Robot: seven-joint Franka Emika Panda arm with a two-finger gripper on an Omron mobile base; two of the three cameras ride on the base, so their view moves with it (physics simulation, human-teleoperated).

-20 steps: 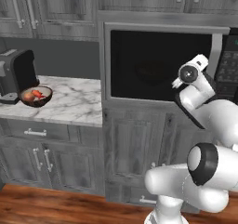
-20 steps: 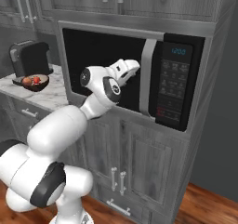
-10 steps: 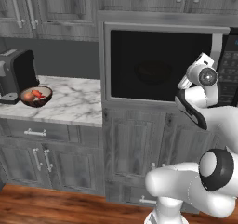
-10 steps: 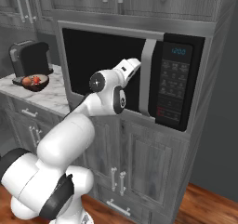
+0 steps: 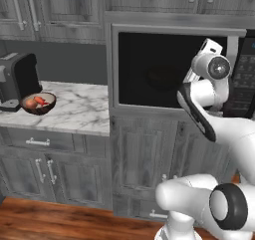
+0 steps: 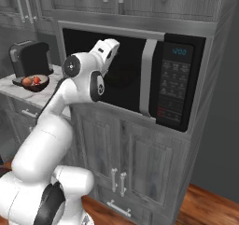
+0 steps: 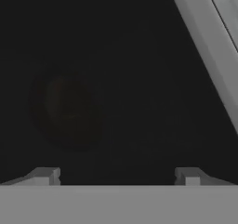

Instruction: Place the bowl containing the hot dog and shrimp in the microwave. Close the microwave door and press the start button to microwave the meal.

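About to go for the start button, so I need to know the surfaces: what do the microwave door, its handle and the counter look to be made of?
The microwave door looks like glossy black glass: dark, with faint shapes showing behind it. The handle looks like brushed silver metal, a pale bar with soft sheen. The counter looks like polished white marble with grey veins, possibly an imitation.

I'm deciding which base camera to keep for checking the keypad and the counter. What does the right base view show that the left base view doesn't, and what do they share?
Right base view alone: the whole keypad panel with its lit clock, and the silver bar handle unobstructed.

Left base view alone: more of the marble counter and the cabinets under it.

Both: the microwave with its microwave door closed, the gripper in front of the glass, the coffee machine, and a dark bowl on the counter.
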